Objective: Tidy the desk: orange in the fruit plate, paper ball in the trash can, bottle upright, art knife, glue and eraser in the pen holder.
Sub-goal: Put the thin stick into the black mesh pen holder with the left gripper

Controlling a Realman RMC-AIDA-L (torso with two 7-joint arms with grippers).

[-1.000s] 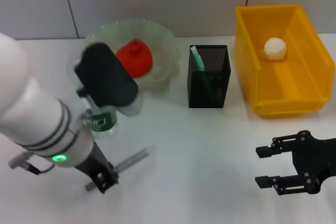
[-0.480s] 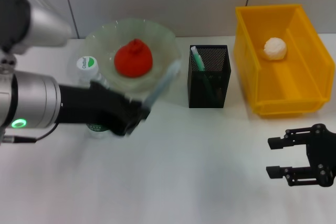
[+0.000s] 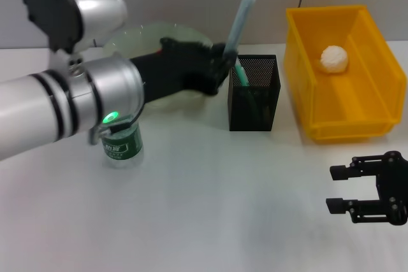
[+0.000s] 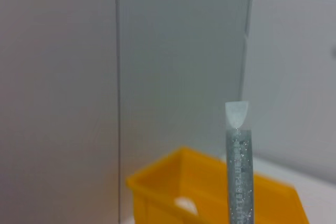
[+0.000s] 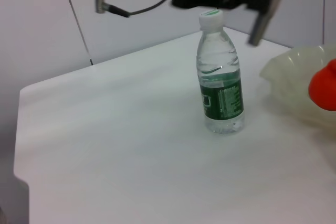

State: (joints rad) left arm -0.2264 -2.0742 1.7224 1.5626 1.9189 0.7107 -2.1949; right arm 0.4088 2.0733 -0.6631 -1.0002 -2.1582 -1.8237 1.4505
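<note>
Head view: left gripper is pinching the glue upright above the pen holder, which is holding the art knife; the trash can is holding the paper ball; right gripper is hovering near-right, jaws spread

Left arm hides the orange (mostly).

Left gripper grips glue upright, just above pen holder; art knife inside holder.
</note>
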